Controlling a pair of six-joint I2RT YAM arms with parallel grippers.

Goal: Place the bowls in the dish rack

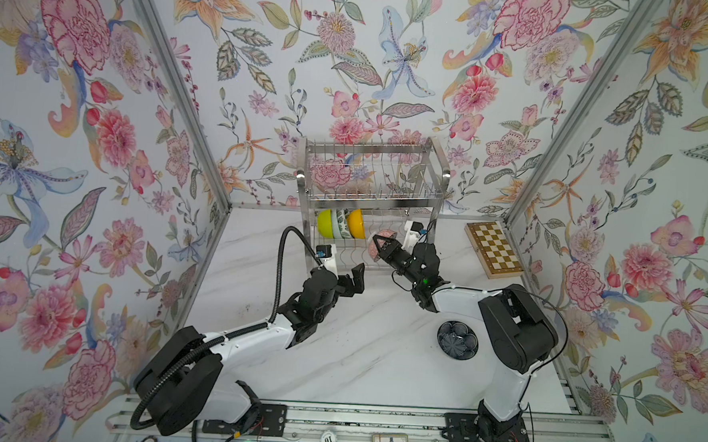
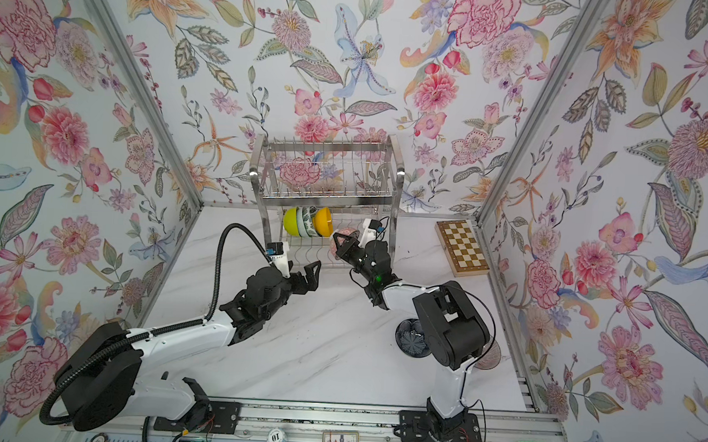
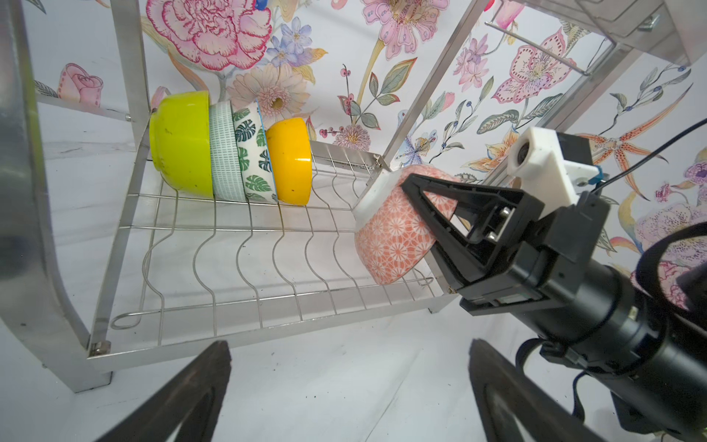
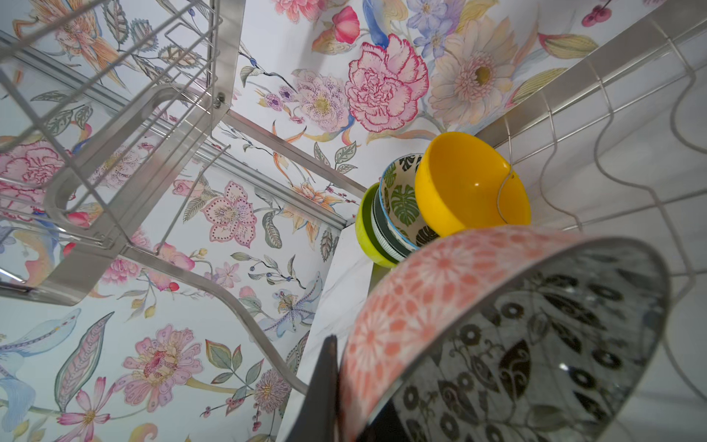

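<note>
Nearest the arm bases, a dark navy bowl point(image 1: 457, 340) sits on the table. Farther on, the left gripper point(image 1: 356, 278) hangs spread wide and empty. Beyond it, the right gripper point(image 1: 381, 242) clamps the rim of a pink-patterned bowl point(image 3: 394, 237) over the lower tier of the dish rack point(image 1: 441, 168), beside four bowls point(image 3: 229, 153) racked on edge.

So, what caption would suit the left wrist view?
Right gripper holds a pink-patterned bowl at the dish rack's lower shelf, beside four bowls already racked.

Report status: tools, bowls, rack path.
Left tool open, empty, in front of the dish rack. Right tool shut on the pink bowl, tilted at the lower tier. Four bowls racked; dark navy bowl on the table. Nothing in the way.
</note>
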